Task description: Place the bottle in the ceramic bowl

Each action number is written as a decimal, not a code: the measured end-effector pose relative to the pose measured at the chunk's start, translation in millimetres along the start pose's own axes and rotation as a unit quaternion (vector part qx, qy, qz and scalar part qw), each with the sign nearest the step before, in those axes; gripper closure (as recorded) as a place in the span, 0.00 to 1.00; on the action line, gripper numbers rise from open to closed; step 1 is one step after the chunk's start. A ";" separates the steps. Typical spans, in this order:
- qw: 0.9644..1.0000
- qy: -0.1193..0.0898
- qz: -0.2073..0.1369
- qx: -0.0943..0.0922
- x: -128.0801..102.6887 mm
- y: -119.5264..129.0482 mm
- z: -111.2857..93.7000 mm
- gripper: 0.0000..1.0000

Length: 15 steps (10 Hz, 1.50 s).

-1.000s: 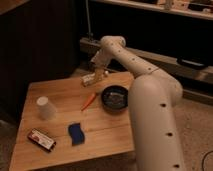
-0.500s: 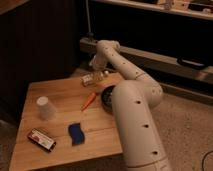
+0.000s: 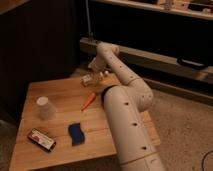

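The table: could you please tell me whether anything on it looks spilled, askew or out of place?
Nothing looks spilled. The bottle seems to lie on its side at the far edge of the table, right by the open gripper.

Table [image 3: 60, 152] near-right half is being blocked by the arm [image 3: 125, 117]. Gripper [image 3: 98, 75] is being held at the far edge, just beside the bottle [image 3: 87, 79]. Left half is being cluttered by cup [image 3: 44, 107], box [image 3: 41, 139], sponge [image 3: 76, 134]. A free lane is being left between cup and orange stick [image 3: 88, 100].
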 end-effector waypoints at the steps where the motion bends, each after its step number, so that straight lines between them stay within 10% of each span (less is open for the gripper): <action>1: 1.000 0.000 0.000 -0.005 2.2 1.0 4.5 0.22; 15: 1.000 0.001 -0.002 -0.016 4.7 5.4 11.3 0.22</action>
